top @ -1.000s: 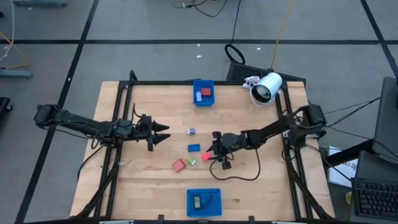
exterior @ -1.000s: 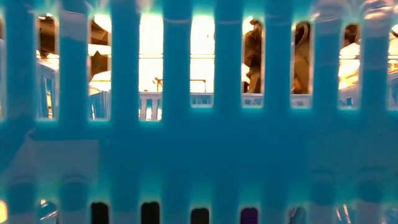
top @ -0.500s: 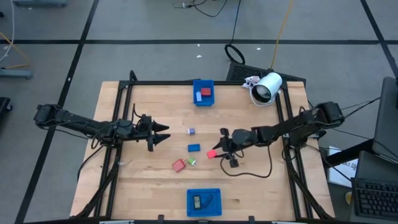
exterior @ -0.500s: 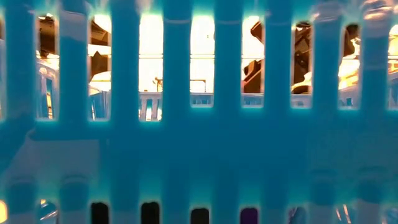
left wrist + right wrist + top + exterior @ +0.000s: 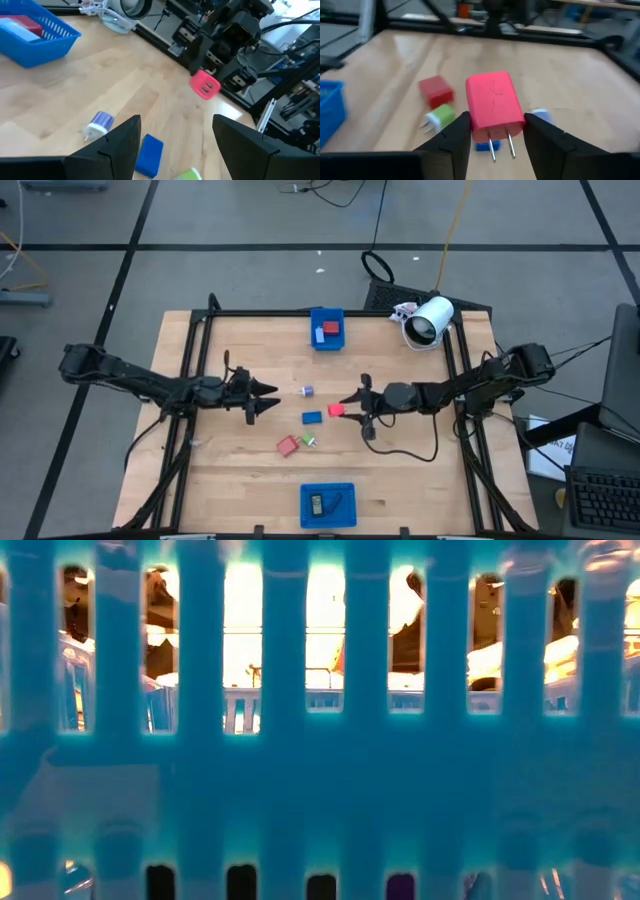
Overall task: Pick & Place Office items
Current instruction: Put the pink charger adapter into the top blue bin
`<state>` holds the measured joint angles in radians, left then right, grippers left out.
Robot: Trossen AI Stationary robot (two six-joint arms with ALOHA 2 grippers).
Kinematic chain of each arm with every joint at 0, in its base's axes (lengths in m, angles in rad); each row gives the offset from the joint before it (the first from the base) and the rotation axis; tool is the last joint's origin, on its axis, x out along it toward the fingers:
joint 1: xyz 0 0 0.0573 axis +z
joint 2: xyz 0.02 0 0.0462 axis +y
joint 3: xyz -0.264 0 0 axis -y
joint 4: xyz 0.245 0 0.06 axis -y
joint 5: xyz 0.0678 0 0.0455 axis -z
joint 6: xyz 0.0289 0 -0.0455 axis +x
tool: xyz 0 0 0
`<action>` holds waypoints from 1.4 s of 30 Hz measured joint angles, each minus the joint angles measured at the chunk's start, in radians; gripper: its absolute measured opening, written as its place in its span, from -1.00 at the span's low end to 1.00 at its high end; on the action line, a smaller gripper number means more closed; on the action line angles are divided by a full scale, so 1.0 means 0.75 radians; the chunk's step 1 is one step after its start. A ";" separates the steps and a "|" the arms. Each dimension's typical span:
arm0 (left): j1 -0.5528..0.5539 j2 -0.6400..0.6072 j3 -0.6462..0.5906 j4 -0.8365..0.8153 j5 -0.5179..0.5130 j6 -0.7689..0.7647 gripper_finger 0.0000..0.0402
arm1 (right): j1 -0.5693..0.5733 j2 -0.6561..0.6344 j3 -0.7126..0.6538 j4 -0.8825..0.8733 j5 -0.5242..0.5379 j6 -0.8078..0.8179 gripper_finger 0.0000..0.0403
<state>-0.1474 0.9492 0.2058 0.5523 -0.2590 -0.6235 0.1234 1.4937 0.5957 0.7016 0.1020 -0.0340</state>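
The right pincer [image 5: 345, 406] pinches a red charger plug [image 5: 494, 107], lifted off the counter [image 5: 250, 340] near centre, likely bound for the left pincer. The left pincer [image 5: 262, 398] is moving, spread, at 9 o'clock.

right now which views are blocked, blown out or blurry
Low view: almost wholly blocked by a blue slotted wall right at the lens; the room in the slots is blown out. Right wrist view: the red plug in the right claw is sharp, the table behind it soft. Left wrist view: the far arm is fairly sharp. High view: evenly lit, clear.
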 joint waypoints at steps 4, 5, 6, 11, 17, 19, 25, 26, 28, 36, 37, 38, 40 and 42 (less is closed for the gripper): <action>0.000 0.120 0.000 0.151 -0.003 0.042 0.25 | -0.001 0.001 0.000 0.064 0.043 0.057 -0.26; 0.000 0.149 0.000 0.189 -0.004 0.064 0.25 | -0.001 0.001 0.000 0.080 0.043 0.066 -0.26; 0.000 0.179 0.000 0.222 -0.004 0.086 0.25 | -0.001 0.001 0.000 0.097 0.043 0.074 -0.27; 0.000 0.313 0.000 0.392 -0.004 0.150 0.25 | 0.000 0.001 0.000 0.135 0.043 0.110 -0.26; -0.050 0.453 0.099 0.420 0.006 0.423 0.25 | 0.000 0.015 0.000 0.137 0.043 0.106 -0.26; -0.079 0.506 0.154 0.415 0.007 0.534 0.25 | 0.000 0.016 0.000 0.132 0.043 0.106 -0.27; -0.124 0.665 0.347 0.398 -0.007 0.757 0.25 | 0.000 0.056 -0.001 0.192 0.075 0.102 -0.24; -0.125 0.688 0.380 0.384 -0.008 0.775 0.25 | 0.000 0.053 0.001 0.207 0.076 0.101 -0.24; -0.124 0.731 0.440 0.343 -0.010 0.791 0.25 | 0.000 0.052 0.003 0.208 0.077 0.101 -0.26; -0.101 0.877 0.616 0.245 -0.027 0.836 0.25 | 0.001 0.054 0.000 0.217 0.072 0.100 -0.24; -0.097 0.890 0.629 0.235 -0.036 0.844 0.25 | 0.001 0.054 -0.001 0.208 0.076 0.100 -0.24; -0.094 0.895 0.634 0.227 -0.057 0.853 0.25 | 0.001 0.054 -0.002 0.205 0.081 0.100 -0.24; -0.089 0.895 0.645 0.211 -0.117 0.861 0.25 | 0.001 0.054 -0.001 0.210 0.092 0.100 -0.26; -0.083 0.893 0.649 0.213 -0.173 0.860 0.25 | 0.000 0.053 0.000 0.217 0.094 0.101 -0.27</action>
<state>-0.2093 1.6190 0.6922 0.7122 -0.3887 0.0212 0.1234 1.5337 0.5956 0.8642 0.1721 0.0414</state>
